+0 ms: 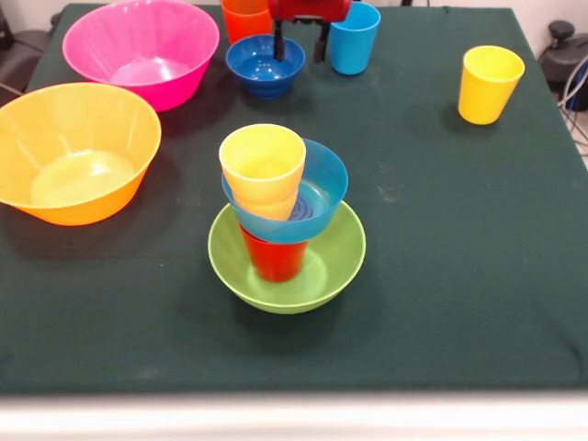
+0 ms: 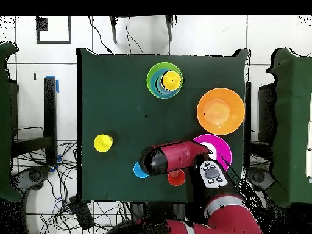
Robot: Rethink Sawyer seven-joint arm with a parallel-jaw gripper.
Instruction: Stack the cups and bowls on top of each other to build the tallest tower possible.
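Hovering over the dark blue bowl (image 1: 265, 62) at the table's far edge, gripper (image 1: 299, 46) spread, holding nothing. Guessing that's the next pick; the tower (image 1: 283, 216) mid-table leans, so place gently.

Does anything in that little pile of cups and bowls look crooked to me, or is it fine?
Yes. On the tower, the light blue bowl sits tilted on the red cup, and the yellow cup in it leans.
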